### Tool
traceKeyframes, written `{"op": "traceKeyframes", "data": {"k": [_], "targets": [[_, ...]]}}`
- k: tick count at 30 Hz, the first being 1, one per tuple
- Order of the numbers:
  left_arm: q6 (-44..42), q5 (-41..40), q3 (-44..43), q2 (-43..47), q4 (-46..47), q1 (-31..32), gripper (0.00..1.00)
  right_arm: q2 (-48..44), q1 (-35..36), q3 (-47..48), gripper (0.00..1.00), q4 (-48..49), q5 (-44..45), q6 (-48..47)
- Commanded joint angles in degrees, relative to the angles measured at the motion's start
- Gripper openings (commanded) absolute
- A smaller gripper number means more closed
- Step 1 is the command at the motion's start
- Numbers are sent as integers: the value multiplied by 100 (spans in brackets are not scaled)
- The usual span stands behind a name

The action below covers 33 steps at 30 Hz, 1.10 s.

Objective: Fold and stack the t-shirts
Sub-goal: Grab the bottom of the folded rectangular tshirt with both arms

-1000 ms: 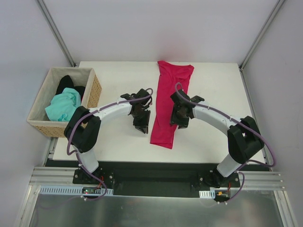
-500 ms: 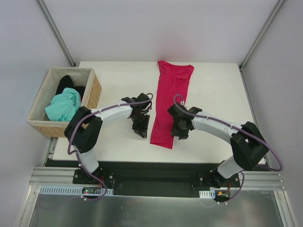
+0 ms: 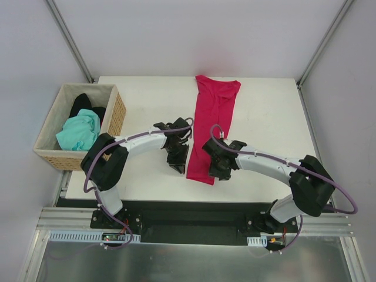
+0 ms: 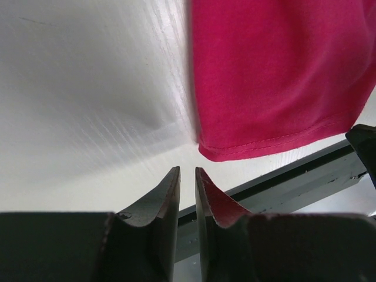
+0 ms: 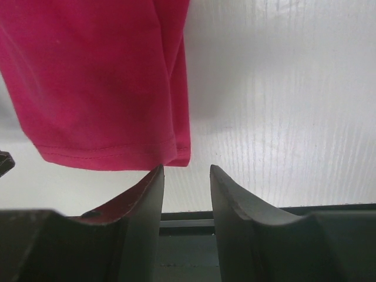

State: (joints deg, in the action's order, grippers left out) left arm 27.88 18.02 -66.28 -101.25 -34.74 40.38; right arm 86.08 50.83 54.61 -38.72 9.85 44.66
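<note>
A crimson t-shirt (image 3: 214,117) lies on the white table (image 3: 147,100), folded into a long narrow strip that runs from the back edge toward the front. My left gripper (image 3: 178,166) is just left of its near hem. In the left wrist view the hem (image 4: 276,76) lies ahead and to the right of the left gripper (image 4: 187,171), whose jaws stand a narrow slit apart with nothing between them. My right gripper (image 3: 219,173) hovers at the near right corner. It (image 5: 186,168) is open and empty, with the shirt's hem corner (image 5: 100,76) just past its left fingertip (image 5: 157,173).
A tan wicker basket (image 3: 120,111) stands off the table's left side. It holds a mint-green t-shirt (image 3: 77,132) and a black t-shirt (image 3: 82,104). The table's front edge and a dark rail (image 3: 194,208) lie close behind both grippers.
Both grippers have slid toward the front edge along the crimson shirt, down to its near hem. The right jaws have narrowed a little. The shirt has not moved.
</note>
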Motion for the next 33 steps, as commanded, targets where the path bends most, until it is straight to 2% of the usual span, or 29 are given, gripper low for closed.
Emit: {"op": "traceKeyframes", "data": {"k": [1, 11, 33], "targets": [[191, 61, -244, -79, -6, 119, 15, -206, 32, -204, 41, -39, 44, 87], [262, 167, -561, -378, -32, 207, 16, -153, 41, -408, 41, 286, -149, 87], [288, 79, -201, -281, -24, 295, 15, 313, 305, -240, 40, 559, -317, 165]]}}
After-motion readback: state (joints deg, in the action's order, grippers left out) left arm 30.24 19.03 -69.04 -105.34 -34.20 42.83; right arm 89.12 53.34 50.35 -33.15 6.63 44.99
